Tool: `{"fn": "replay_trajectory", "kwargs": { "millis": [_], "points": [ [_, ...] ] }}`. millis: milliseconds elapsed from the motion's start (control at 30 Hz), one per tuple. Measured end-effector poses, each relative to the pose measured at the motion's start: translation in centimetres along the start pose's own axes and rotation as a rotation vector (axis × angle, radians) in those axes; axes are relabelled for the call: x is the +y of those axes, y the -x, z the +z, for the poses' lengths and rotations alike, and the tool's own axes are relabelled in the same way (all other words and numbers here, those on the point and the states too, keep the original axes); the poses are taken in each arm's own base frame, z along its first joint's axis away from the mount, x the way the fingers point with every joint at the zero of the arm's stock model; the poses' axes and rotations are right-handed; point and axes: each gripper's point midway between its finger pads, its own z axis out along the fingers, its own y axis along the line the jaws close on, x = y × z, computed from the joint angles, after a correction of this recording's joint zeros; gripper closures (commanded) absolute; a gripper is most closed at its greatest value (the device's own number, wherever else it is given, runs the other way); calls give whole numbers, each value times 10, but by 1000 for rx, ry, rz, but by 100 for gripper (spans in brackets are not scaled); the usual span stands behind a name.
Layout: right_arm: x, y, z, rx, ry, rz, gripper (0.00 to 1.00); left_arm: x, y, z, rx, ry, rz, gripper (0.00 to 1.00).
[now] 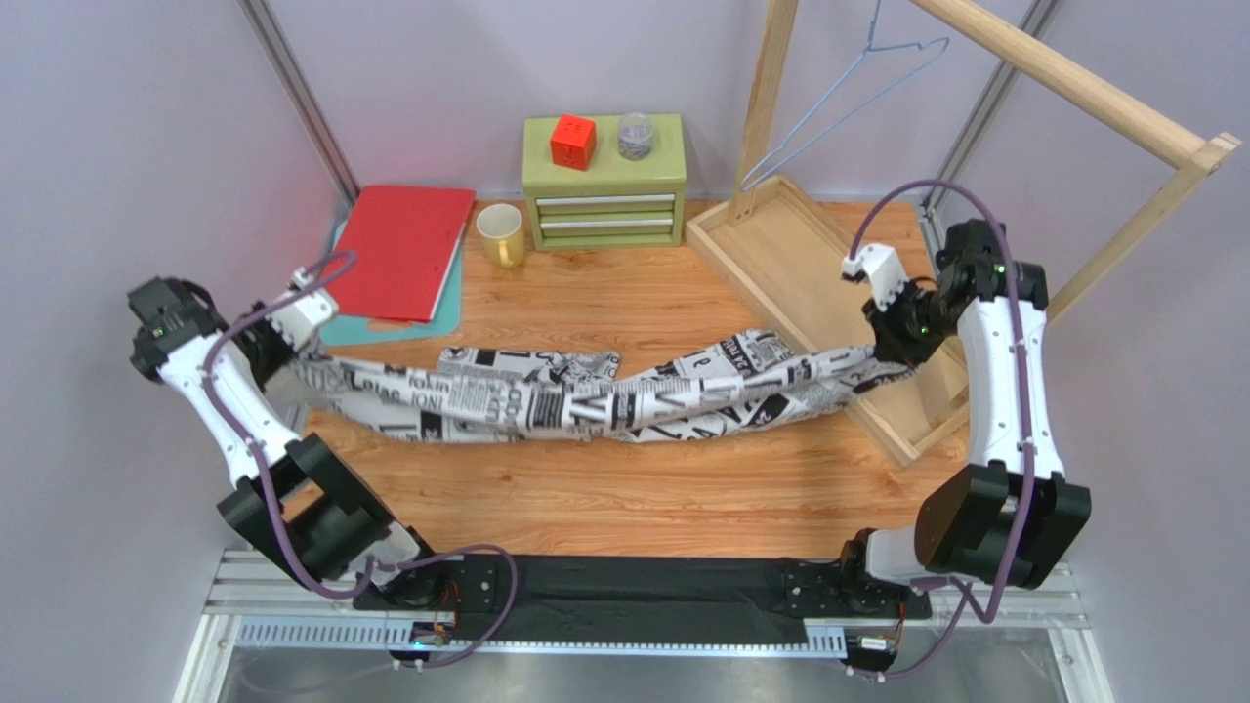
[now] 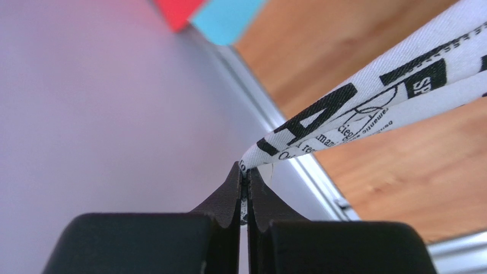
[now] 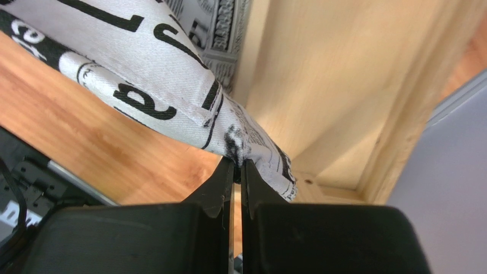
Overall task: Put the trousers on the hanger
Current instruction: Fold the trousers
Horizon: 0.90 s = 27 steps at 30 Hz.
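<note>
Trousers, wooden tabletop (image 1: 631, 491), lilac walls (image 1: 132, 132).

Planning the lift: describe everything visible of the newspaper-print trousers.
The soft white cloth trousers printed with black newspaper text lie stretched and twisted across the wooden tabletop, middle sagging onto it. The left end effector is shut on one end, the right end effector on the other, beside the pale wooden rack base.

trousers (image 1: 587, 396): white newsprint cloth, stretched sideways, middle sagging | hanger (image 1: 859, 103): pale wire triangle, hanging back right
</note>
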Motion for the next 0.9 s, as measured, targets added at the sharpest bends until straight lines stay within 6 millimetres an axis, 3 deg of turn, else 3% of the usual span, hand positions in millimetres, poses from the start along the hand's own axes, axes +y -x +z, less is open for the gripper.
{"fn": "replay_trajectory", "kwargs": {
  "millis": [100,200,300,400,433,467,500,533,600,700,733,833,900],
  "points": [
    [-11,17,-11,-58,-23,9,100,54,22,-18,-51,112,-26,100],
    [1,9,-17,-86,-27,-25,100,75,24,-42,-107,182,-28,100],
    [42,-25,-7,-60,-10,-129,100,48,-5,-46,-77,162,-14,100],
    [96,-81,12,26,32,-249,96,-20,-57,-16,-16,49,-29,99],
    [108,-95,18,49,44,-286,71,-42,-72,-5,1,6,-53,82],
    [121,-111,24,77,53,-339,57,-71,-87,7,17,-52,-88,73],
    [129,-121,27,92,54,-380,46,-96,-96,15,29,-108,-116,57],
    [132,-127,27,107,42,-428,32,-115,-101,20,34,-154,-136,1],
    [129,-127,21,115,1,-507,28,-127,-100,19,31,-199,-128,0],
    [118,-116,11,109,-25,-569,21,-121,-90,8,19,-187,-107,0],
    [112,-109,5,104,-31,-573,0,-117,-85,3,18,-176,-86,0],
    [91,-84,-10,71,-42,-557,0,-113,-55,-1,-14,-160,21,1],
    [78,-63,-17,25,-42,-531,4,-111,-16,5,-75,-166,124,3]
  ]
}}
